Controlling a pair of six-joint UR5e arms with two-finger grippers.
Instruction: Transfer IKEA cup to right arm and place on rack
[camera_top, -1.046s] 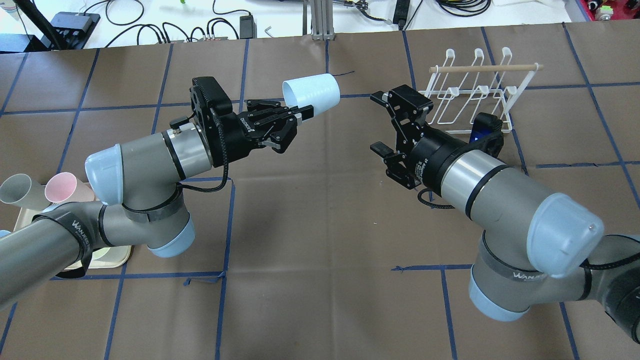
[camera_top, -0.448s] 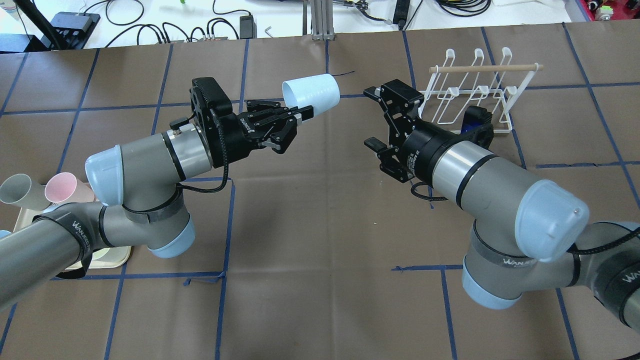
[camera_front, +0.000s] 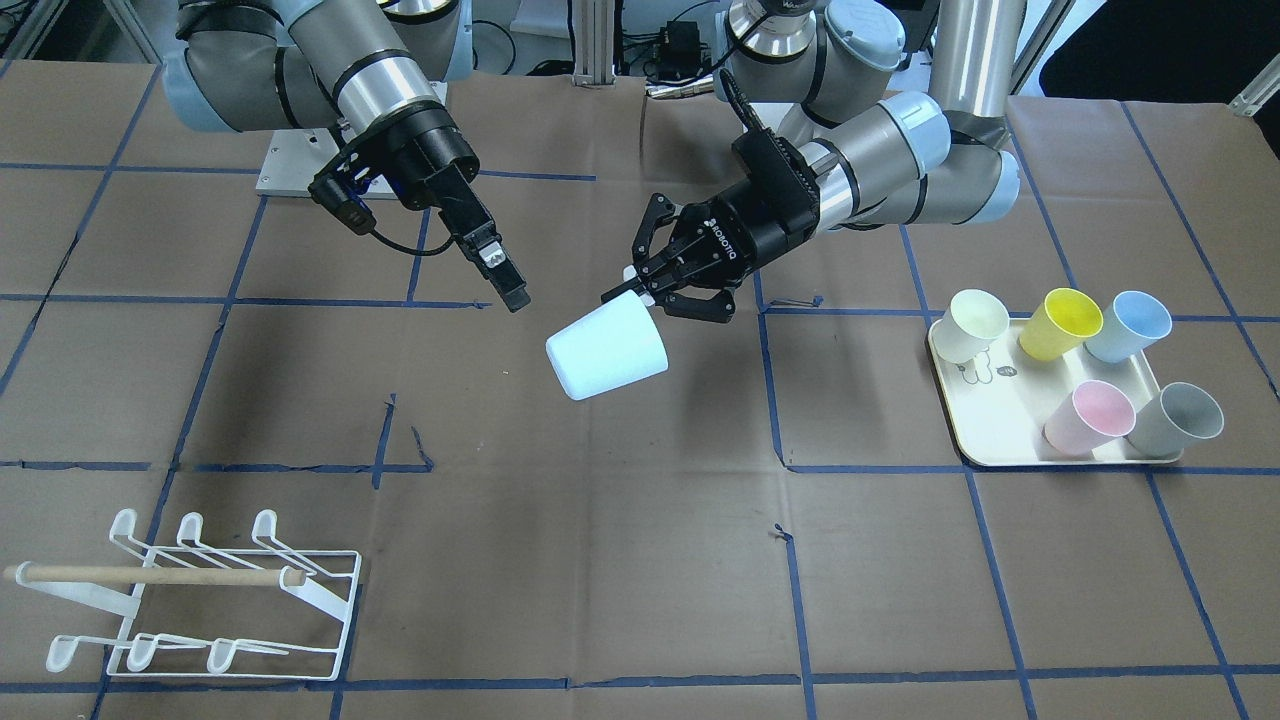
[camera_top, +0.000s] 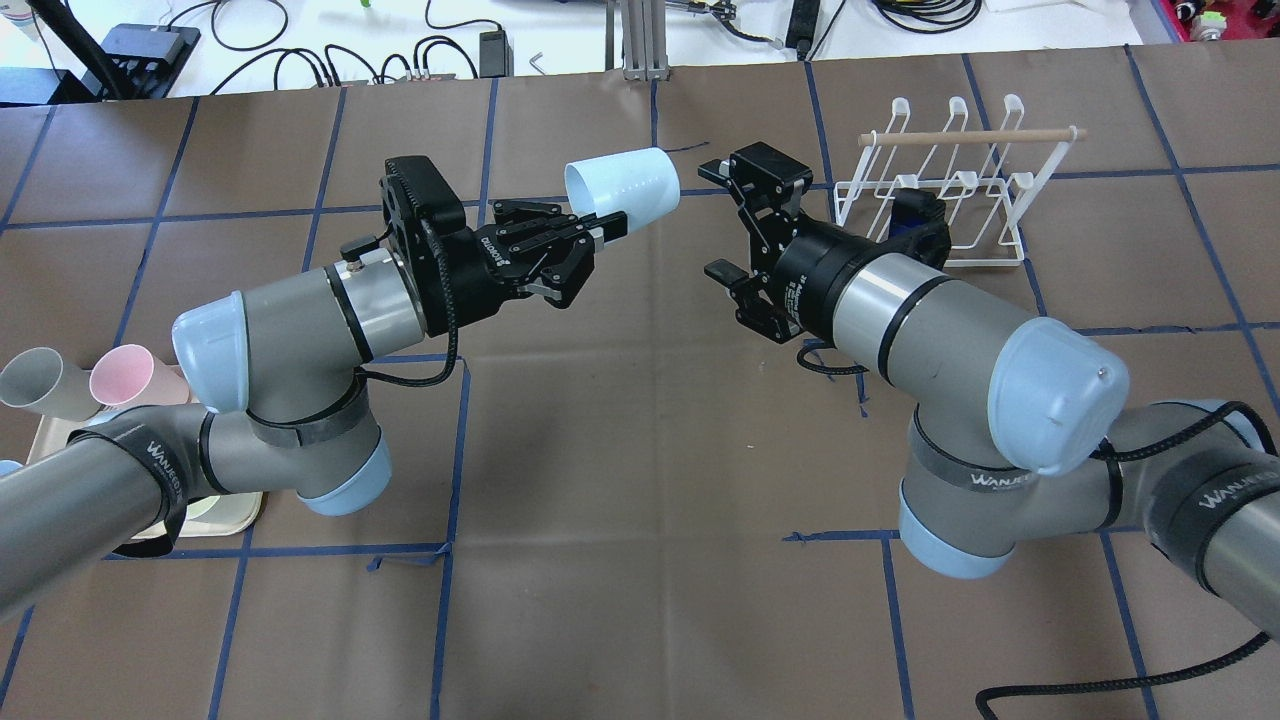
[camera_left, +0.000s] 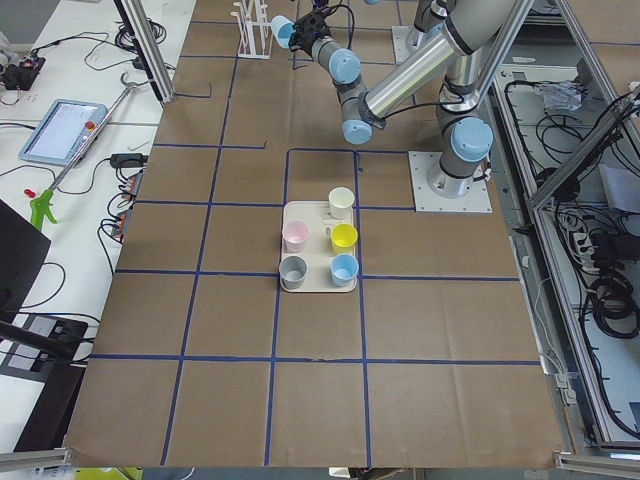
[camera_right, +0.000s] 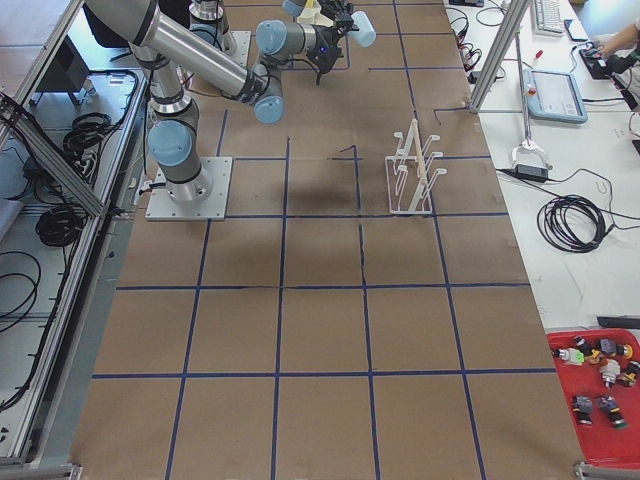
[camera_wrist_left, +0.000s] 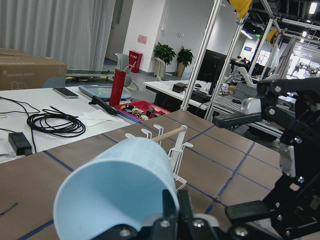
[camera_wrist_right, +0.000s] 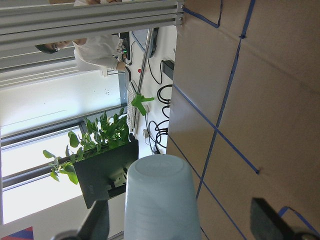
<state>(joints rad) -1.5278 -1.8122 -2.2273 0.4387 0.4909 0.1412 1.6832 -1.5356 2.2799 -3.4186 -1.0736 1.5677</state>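
Observation:
The IKEA cup (camera_top: 622, 182) is pale blue and lies on its side in the air, open end toward the left arm. My left gripper (camera_top: 608, 226) is shut on its rim; it also shows in the front view (camera_front: 630, 290) above the cup (camera_front: 606, 352). My right gripper (camera_top: 718, 220) is open and empty, just right of the cup's base, not touching it. In the right wrist view the cup's base (camera_wrist_right: 160, 200) sits between the open fingers (camera_wrist_right: 270, 225). The white wire rack (camera_top: 945, 185) with its wooden dowel stands behind the right arm, with nothing on it.
A cream tray (camera_front: 1000, 420) on the robot's left side holds several cups, among them pink (camera_front: 1090, 415), grey (camera_front: 1180, 418) and yellow (camera_front: 1062, 320). The table is brown paper with blue tape lines. Cables and equipment lie beyond the far edge (camera_top: 450, 50).
My right arm has moved left toward the cup with its gripper open. The left arm and the cup have stayed still.

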